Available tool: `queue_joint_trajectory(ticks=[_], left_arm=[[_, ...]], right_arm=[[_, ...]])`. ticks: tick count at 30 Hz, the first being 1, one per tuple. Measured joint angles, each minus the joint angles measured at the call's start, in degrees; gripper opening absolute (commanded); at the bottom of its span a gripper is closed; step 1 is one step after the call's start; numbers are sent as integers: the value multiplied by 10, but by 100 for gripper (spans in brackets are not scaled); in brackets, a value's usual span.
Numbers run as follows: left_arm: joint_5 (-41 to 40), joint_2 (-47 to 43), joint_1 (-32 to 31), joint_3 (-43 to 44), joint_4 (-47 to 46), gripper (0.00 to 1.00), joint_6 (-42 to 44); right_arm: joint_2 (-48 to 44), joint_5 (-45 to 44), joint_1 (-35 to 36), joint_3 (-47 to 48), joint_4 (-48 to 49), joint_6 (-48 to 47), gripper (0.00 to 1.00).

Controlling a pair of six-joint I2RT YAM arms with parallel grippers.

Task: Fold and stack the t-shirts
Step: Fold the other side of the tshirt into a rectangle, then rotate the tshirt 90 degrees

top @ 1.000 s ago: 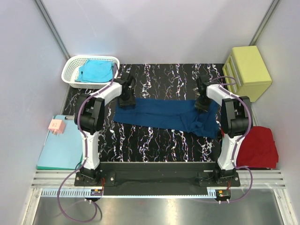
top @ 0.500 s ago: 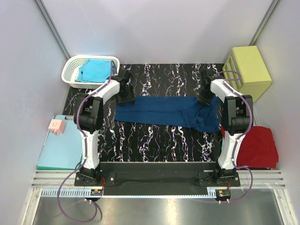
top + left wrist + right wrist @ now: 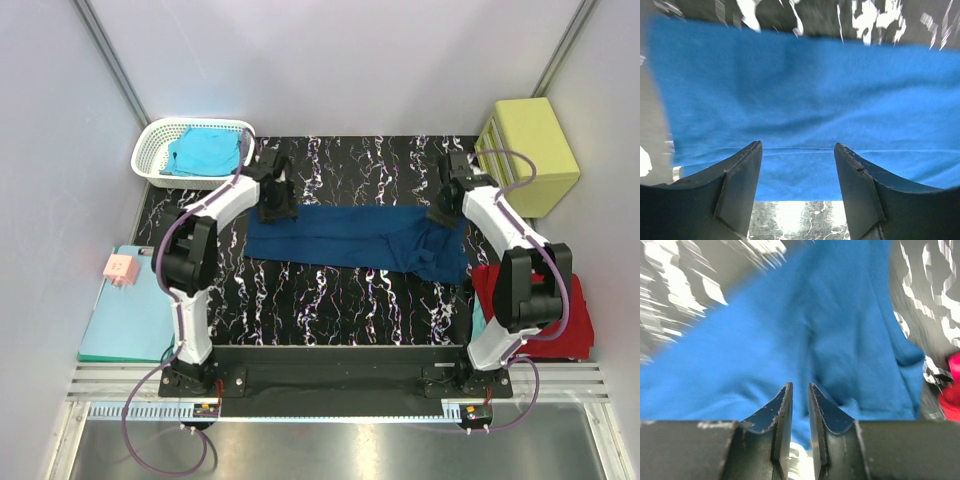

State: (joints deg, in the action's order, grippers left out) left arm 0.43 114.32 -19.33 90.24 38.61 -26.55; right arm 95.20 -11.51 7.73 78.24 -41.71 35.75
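Observation:
The navy blue t-shirt [image 3: 350,238] lies folded as a long strip across the middle of the marbled table, bunched at its right end. My left gripper [image 3: 275,205] hovers over the strip's far left edge. In the left wrist view [image 3: 798,144] its jaws are wide apart, with only flat blue cloth [image 3: 805,100] below them. My right gripper [image 3: 443,210] is over the far right end. In the right wrist view [image 3: 800,384] its jaws stand a narrow gap apart with nothing between them, above rumpled cloth [image 3: 840,330]. The chest print is hidden.
A white basket [image 3: 150,150] at the back left holds a turquoise t-shirt [image 3: 203,150]. A red t-shirt [image 3: 550,310] lies at the right edge, beside my right arm. A yellow-green drawer box [image 3: 528,150] stands back right. A teal clipboard [image 3: 125,320] with a pink tag [image 3: 121,267] lies at the left.
Both grippers moved toward the back of the table and the navy strip slid back with them. The right arm's elbow swung out to the right over the red shirt.

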Motion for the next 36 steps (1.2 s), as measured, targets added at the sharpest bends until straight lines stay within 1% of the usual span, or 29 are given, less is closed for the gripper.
queue_joint_trajectory(ticks=[4, 8, 17, 23, 28, 33, 36], left_arm=[[8, 30, -21, -9, -1, 63, 1], [11, 44, -27, -11, -2, 62, 2], [11, 51, -27, -12, -2, 59, 5], [11, 54, -26, -12, -3, 57, 7], [12, 54, -26, -14, -5, 57, 8], [11, 41, -26, -35, -24, 57, 8], [7, 26, -28, -61, -44, 56, 7]], right_arm=[[9, 0, 0, -79, -6, 1, 25], [19, 0, 0, -104, -7, 1, 24], [47, 1, 0, -107, 1, 6, 23], [92, 6, 0, -106, 0, 5, 19], [107, 7, 0, -95, -6, 8, 21], [112, 7, 0, -87, -12, 15, 22], [127, 7, 0, -64, -20, 19, 21]])
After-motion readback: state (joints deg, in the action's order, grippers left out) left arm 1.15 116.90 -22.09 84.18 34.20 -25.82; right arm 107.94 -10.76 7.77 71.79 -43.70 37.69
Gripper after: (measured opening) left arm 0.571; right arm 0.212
